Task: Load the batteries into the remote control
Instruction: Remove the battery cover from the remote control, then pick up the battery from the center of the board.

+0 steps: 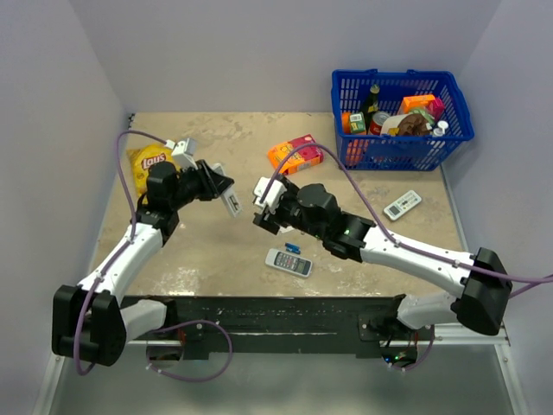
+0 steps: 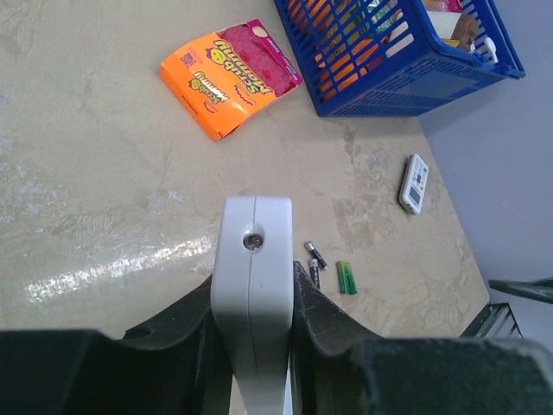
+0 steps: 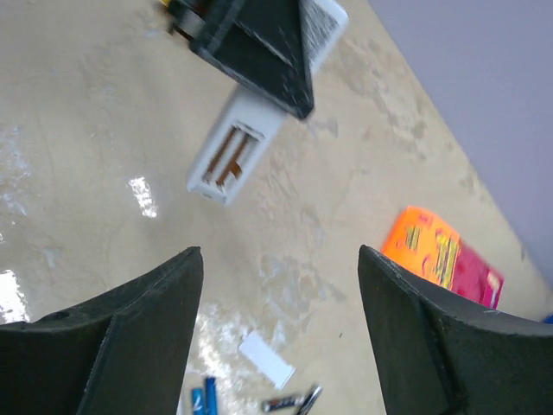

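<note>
Two thin dark grey-black cylindrical batteries (image 2: pixel 315 256) with silvery ends lie loose on the mottled beige table (image 2: pixel 104 173). They are close together at a shallow angle, just beside a green pair of cells (image 2: pixel 346 277).

Left gripper (image 2: pixel 253 303): clamped on the long, slim, plain white stick-shaped plastic remote control (image 2: pixel 252 259), which it holds up off the table. The right wrist view shows the remote's battery bay uncovered, with two slots visible. That free end points towards the right gripper (image 3: pixel 281 252), and the remote's long axis runs diagonally away from it.

Right gripper: jaws wide apart, nothing between them.

Relation that matters: from the right wrist, the remote is ahead and above. The batteries sit at the bottom edge of that view, on the table below and on the near side of the fingertips. A small flat white rectangle (image 3: pixel 266 359), possibly the bay cover, and small blue items (image 3: pixel 200 402) lie close by.

I cannot find the batteries in the top view and judge that the right arm hides them.

Judgement: the right arm is nearer and free, so the pick is its job. I need to pull it back and down, then turn the jaws to close across one cell's short width.
</note>
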